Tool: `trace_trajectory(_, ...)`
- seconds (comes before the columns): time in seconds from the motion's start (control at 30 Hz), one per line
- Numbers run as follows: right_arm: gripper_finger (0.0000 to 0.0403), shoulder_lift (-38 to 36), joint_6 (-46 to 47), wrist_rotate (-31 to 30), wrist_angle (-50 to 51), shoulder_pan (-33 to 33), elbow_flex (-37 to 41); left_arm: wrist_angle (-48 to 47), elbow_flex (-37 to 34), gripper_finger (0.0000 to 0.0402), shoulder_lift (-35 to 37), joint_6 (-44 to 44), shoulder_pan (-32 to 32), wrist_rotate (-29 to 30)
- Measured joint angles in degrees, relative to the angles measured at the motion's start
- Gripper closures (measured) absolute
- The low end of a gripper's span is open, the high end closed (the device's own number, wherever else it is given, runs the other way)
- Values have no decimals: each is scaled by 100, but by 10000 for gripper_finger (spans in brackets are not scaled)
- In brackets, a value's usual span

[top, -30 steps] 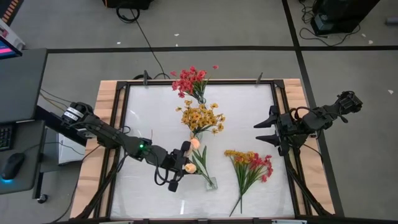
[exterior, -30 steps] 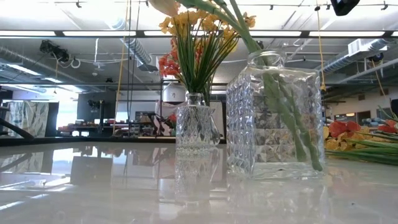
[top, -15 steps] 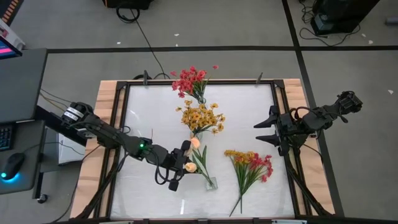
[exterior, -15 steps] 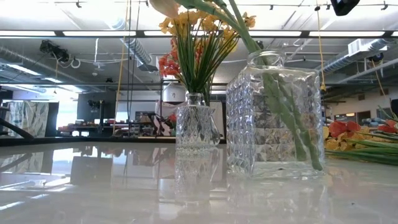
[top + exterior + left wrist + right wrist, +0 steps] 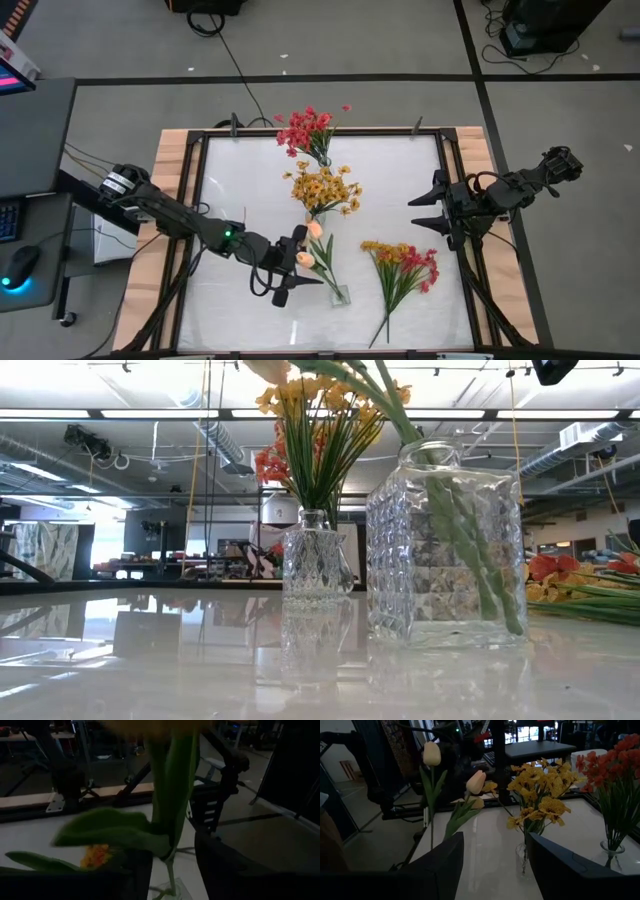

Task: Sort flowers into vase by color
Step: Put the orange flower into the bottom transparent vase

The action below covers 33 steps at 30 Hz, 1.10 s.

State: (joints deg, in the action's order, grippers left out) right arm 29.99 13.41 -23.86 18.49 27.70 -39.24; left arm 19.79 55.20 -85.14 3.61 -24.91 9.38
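Observation:
A square glass vase near the table's front holds pale peach tulips, their stems leaning in it. My left gripper is open, its fingers on either side of one tulip's stem, just above the vase. Behind it, a small vase holds yellow flowers. Farther back, another holds red flowers. A loose bunch of yellow and red sprigs lies on the table. My right gripper waits open near the right edge. My left gripper comes level from the table's left, with the tulip's stem in the gap between its open fingers. A green leaf lies over one finger. Whether the fingers touch the stem itself, I cannot tell.
The three vases stand in a row down the table's middle. The loose sprigs lie between the square vase and my right gripper. A raised dark frame borders the white tabletop. Bare table shows on the left.
The tulip bud at my left gripper has moved a little toward the far edge. The stem in the square vase leans slightly differently, and the vase has shifted a touch on the table.

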Motion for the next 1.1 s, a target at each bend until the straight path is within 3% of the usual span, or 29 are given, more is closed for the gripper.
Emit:
trace_trajectory(0.43,178,-1,-2,1,-1,0,2,-1093,748,246,1,-15,0,-4)
trace_trajectory(1.1,178,-1,0,1,0,0,2,-1405,988,246,1,156,-81,-128)
